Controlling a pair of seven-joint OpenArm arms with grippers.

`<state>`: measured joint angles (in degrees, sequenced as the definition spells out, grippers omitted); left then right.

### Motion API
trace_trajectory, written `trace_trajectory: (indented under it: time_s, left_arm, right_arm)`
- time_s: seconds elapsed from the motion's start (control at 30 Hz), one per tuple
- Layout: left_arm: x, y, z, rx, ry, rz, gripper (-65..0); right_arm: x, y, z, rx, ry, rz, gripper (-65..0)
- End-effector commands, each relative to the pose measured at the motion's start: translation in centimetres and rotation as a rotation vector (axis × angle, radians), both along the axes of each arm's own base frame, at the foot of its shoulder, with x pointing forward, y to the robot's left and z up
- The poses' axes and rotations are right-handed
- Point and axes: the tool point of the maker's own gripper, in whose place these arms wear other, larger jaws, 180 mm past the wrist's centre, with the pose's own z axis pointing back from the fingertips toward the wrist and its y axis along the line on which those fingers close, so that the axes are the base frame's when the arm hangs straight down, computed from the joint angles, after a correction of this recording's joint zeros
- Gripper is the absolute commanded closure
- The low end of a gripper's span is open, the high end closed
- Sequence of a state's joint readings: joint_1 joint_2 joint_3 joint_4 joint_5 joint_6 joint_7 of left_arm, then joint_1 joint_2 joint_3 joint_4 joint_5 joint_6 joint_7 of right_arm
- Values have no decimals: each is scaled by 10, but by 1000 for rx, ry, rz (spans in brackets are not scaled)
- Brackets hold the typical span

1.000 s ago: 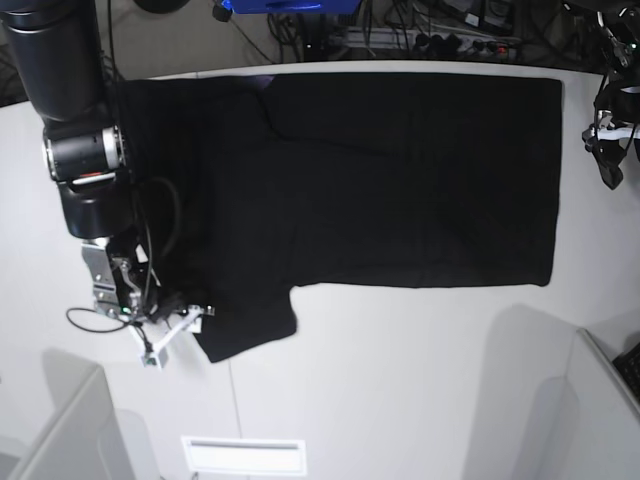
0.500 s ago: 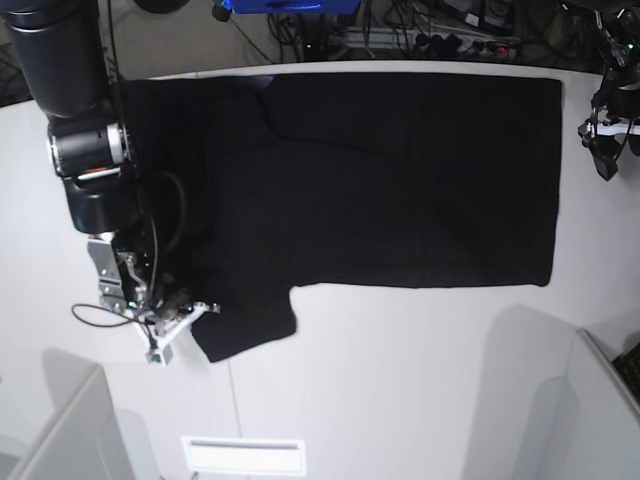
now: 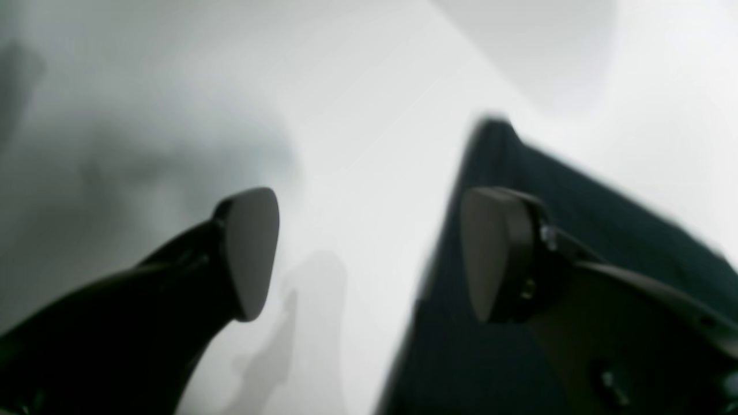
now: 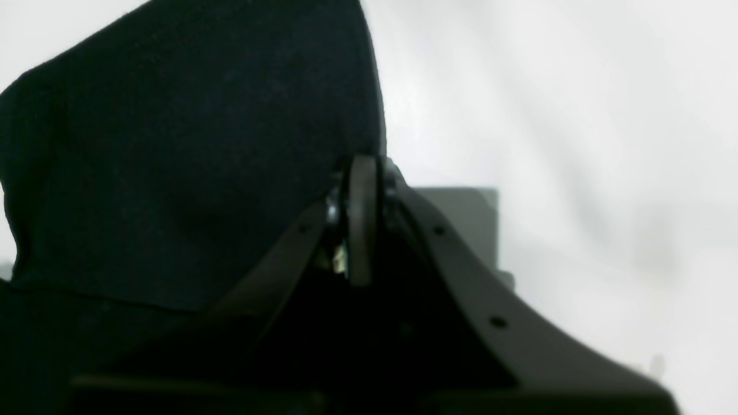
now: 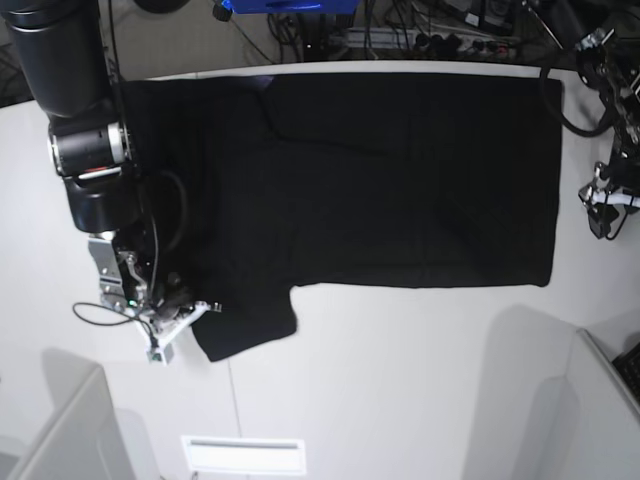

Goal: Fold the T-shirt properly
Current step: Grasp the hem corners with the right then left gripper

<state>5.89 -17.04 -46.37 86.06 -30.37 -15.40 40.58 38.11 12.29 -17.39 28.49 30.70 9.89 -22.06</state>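
Observation:
The black T-shirt [image 5: 400, 170] lies spread flat on the white table [image 5: 400, 380], plain side up, with one sleeve [image 5: 245, 325] pointing to the front left. My right gripper [image 5: 203, 308] is shut on that sleeve's edge; in the right wrist view its pads [image 4: 360, 219] are pressed together against the black cloth [image 4: 190, 150]. My left gripper [image 5: 602, 215] hangs beside the shirt's right edge. In the left wrist view it [image 3: 372, 253] is open and empty, one fingertip [image 3: 496, 253] over the shirt's edge [image 3: 611, 225], the other over bare table.
Grey bin walls stand at the front left [image 5: 60, 430] and front right [image 5: 600, 400]. A white slotted plate [image 5: 243, 455] lies at the front edge. Cables and gear [image 5: 420, 35] run behind the table's far edge.
My left arm has moved toward the front along the shirt's right edge. My right gripper has stayed at the sleeve, shifting only slightly.

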Motion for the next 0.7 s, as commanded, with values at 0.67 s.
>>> trace_trajectory:
  time_s: [0.67]
  left_arm:
    - [127, -44, -35, -5, 151, -177, -479]
  right_arm:
    - [13, -5, 16, -10, -28, -4, 0]
